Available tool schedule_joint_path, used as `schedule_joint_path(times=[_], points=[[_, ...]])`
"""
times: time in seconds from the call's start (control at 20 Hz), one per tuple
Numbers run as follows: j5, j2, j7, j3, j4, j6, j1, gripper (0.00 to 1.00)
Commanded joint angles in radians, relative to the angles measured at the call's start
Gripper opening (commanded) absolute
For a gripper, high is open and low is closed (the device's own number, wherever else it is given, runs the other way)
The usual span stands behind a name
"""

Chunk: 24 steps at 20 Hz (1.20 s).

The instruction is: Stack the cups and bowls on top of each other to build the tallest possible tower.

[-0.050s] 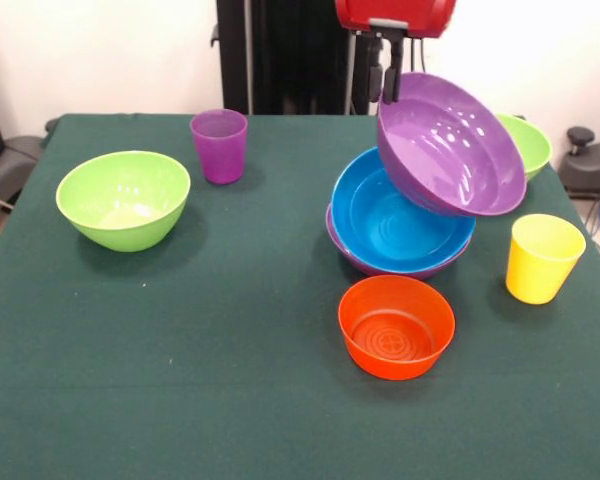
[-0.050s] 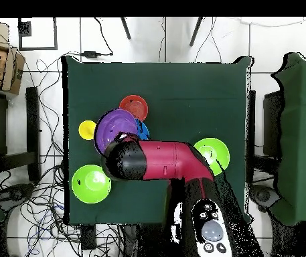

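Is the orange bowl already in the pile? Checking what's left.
No: the orange bowl sits alone on the table.

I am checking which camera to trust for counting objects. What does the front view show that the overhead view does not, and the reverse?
Only the front view: the purple cup, the purple base bowl under the blue bowl, and the tool gripping the tilted purple bowl by its rim. Only the overhead view: the arm at full length. Both: the tilted purple bowl, blue bowl, orange bowl, yellow cup, lone lime bowl and second lime bowl.
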<state>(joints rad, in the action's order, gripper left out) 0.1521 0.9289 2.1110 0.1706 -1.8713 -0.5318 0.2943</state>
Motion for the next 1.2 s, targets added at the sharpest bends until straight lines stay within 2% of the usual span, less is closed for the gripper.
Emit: schedule_joint_path(times=[0.05, 0.7, 1.2], points=[[0.089, -0.017, 0.003, 0.001, -0.083, 0.08, 0.019, 0.0], [0.138, -0.049, 0.019, -0.008, -0.154, 0.206, 0.047, 0.0], [0.161, -0.06, 0.024, -0.016, -0.178, 0.252, 0.056, 0.0]])
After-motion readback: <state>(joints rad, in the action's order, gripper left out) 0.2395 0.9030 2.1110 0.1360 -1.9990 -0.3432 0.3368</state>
